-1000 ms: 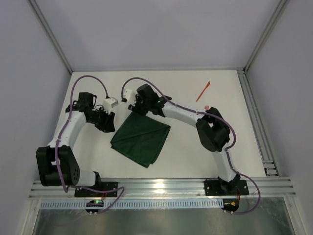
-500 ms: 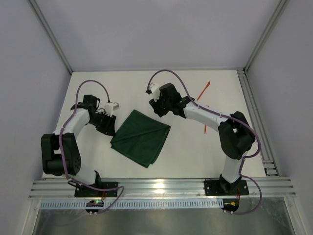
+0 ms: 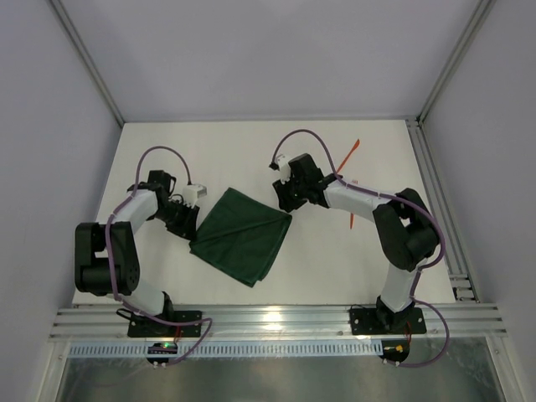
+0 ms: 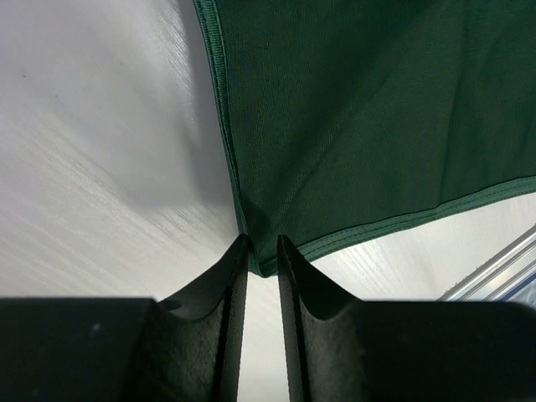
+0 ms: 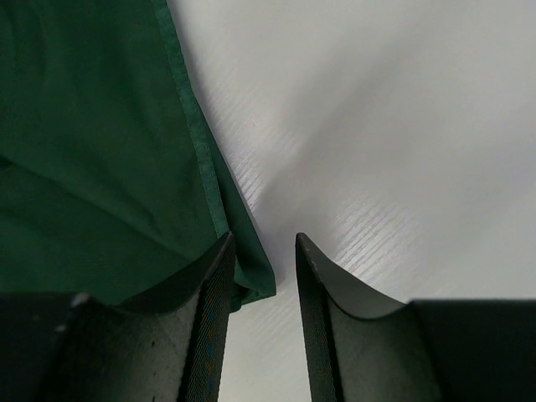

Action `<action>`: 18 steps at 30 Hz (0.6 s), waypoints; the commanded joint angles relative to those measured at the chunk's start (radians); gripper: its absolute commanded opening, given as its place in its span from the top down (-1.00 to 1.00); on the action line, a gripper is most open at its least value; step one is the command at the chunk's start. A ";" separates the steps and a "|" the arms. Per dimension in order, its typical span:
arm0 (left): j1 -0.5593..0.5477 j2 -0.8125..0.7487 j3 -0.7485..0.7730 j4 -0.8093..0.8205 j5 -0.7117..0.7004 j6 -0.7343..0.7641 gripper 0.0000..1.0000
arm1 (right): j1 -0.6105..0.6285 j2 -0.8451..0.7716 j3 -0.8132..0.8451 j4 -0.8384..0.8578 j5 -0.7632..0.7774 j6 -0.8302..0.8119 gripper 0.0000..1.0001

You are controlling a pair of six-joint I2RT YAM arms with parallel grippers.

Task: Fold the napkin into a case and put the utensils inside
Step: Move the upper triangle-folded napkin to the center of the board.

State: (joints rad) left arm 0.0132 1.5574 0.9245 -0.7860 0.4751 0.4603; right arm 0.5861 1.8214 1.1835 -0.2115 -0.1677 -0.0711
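The folded dark green napkin (image 3: 241,234) is lying mid-table, soft and limp. The left gripper (image 4: 261,260) is narrowing onto its nine-o'clock corner; the right gripper (image 5: 260,280), half-open and empty, is straddling the three-o'clock corner. Hemmed corners look best for gripping.

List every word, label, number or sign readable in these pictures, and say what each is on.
None can be read: no print shows on the napkin, the orange utensils, the table or either arm.
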 commanded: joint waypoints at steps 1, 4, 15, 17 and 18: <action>-0.002 -0.020 -0.009 0.037 -0.015 0.018 0.56 | -0.017 -0.042 -0.028 0.060 -0.056 0.034 0.22; -0.002 -0.008 0.000 0.021 -0.006 0.029 0.72 | -0.019 -0.030 -0.036 0.069 -0.082 0.045 0.28; -0.001 -0.019 -0.009 -0.029 0.019 0.087 1.00 | -0.017 -0.045 -0.093 0.127 -0.138 0.099 0.53; -0.001 -0.017 -0.007 -0.033 0.016 0.092 1.00 | -0.019 -0.042 -0.094 0.126 -0.141 0.102 0.56; -0.002 -0.017 -0.010 -0.033 0.019 0.092 1.00 | -0.017 -0.039 -0.099 0.126 -0.142 0.103 0.58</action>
State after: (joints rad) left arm 0.0132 1.5562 0.9188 -0.7998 0.4721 0.5255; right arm 0.5690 1.8214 1.0893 -0.1329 -0.2806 0.0055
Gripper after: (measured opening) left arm 0.004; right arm 0.218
